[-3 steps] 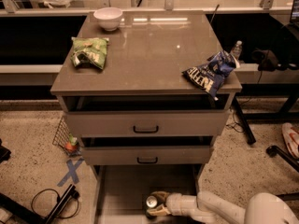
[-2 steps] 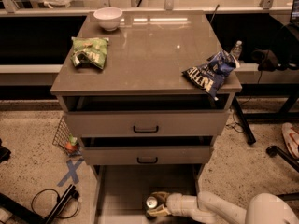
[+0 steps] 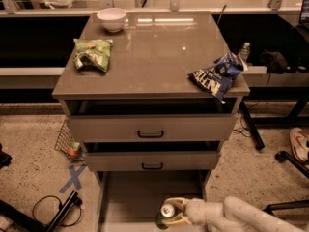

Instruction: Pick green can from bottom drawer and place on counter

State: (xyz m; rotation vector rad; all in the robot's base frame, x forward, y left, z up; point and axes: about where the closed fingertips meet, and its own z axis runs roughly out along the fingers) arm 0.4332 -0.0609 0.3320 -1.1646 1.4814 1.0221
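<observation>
Claw (image 3: 172, 213), apparently tight around green can (image 3: 167, 210), rising out of bottom drawer (image 3: 130, 202) under upper drawers (image 3: 150, 128).

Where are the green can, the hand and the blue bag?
green can (image 3: 167, 210): camera view, on its silver top, coming up out of the bottom drawer (image 3: 126, 197).
hand (image 3: 171, 212): camera view, between its fingertips, closed around the can.
blue bag (image 3: 216, 75): camera view, on its middle.

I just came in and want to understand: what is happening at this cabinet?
The robot's arm is lifting up out of the open bottom drawer, and its gripper is closed around the upright green can. The can is not yet on the counter, which holds a green snack bag, a blue chip bag and a white bowl.
</observation>
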